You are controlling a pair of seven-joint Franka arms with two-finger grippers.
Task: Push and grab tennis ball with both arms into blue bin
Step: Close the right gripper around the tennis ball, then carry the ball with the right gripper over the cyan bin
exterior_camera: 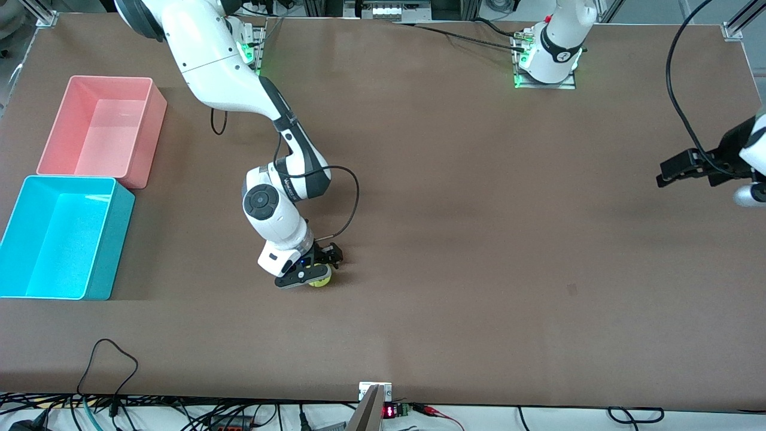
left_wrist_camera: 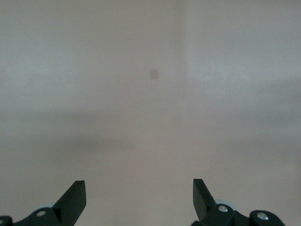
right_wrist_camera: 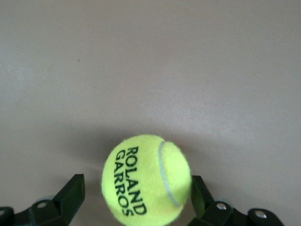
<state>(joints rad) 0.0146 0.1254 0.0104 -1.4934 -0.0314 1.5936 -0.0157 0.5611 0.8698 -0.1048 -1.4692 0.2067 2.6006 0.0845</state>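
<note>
While both bins (exterior_camera: 90, 129) gape, ball (exterior_camera: 320, 278) lies outside.

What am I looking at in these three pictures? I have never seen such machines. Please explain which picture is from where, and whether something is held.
Two white robot arms work at a brown table. The large picture looks down from a high camera that faces them. The other two come from small cameras on the arms' wrists.

The right gripper is low at the table, its open fingers on either side of the tennis ball. One finger touches the ball, but it is not gripped. The left gripper moves, open, above bare table at its own end.

A blue bin and a pink bin sit at the right arm's end. Both are empty.
</note>
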